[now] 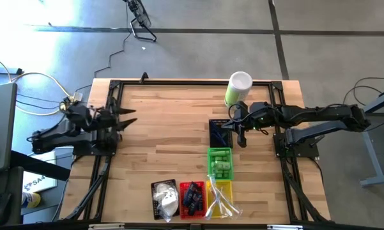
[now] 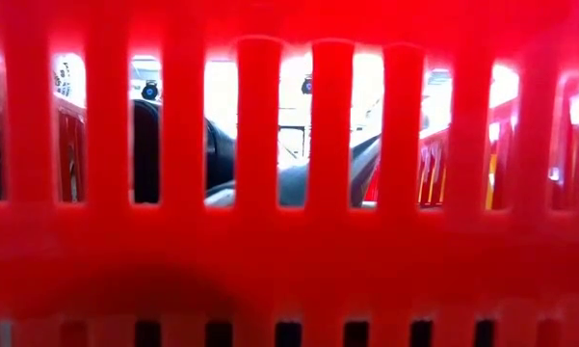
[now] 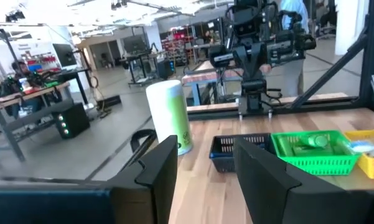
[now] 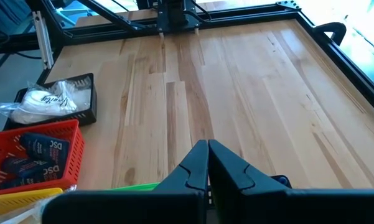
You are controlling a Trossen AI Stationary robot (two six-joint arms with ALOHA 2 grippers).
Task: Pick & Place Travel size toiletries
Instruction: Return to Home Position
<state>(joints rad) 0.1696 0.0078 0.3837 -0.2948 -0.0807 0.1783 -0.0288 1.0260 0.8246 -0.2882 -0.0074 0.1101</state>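
Right tool (image 4: 207, 149): fingers pressed together with nothing between them; it hangs over the middle of the worktop (image 1: 166, 128), above a black basket (image 1: 215, 140).
Left tool (image 3: 206, 148): fingers spread, empty; it is near the worktop's left edge.
Black basket: dark slatted plastic; its contents cannot be made out.
Green basket (image 3: 314, 163): just beside the black basket, toward the edge where the low camera sits; it holds small green bottles (image 3: 311, 142) of smooth, rounded plastic.
Yellow basket (image 1: 225, 186): at that edge, right of centre; thin clear-wrapped sticks (image 1: 220, 203) in glossy film lie across it, some ends past the rim.
Red basket (image 4: 43, 177): just left of the yellow one; it holds dark blue tubes (image 4: 37, 149), flat and soft-sided, with white print.
Second black basket (image 4: 87, 99): left of the red one; white pouches (image 4: 46, 102), crinkly, are heaped inside.
Canister (image 1: 238, 88): a tall green-and-white cylinder, upright at the opposite edge.
Worktop finish: pale jointed wood strips in a dark metal frame; no loose toiletry is seen on it.
Progress (judgement): the sorting appears complete, with each kind in its own basket. What is left seems to be parking the arms: the left is still moving, the right reaches out over the middle.
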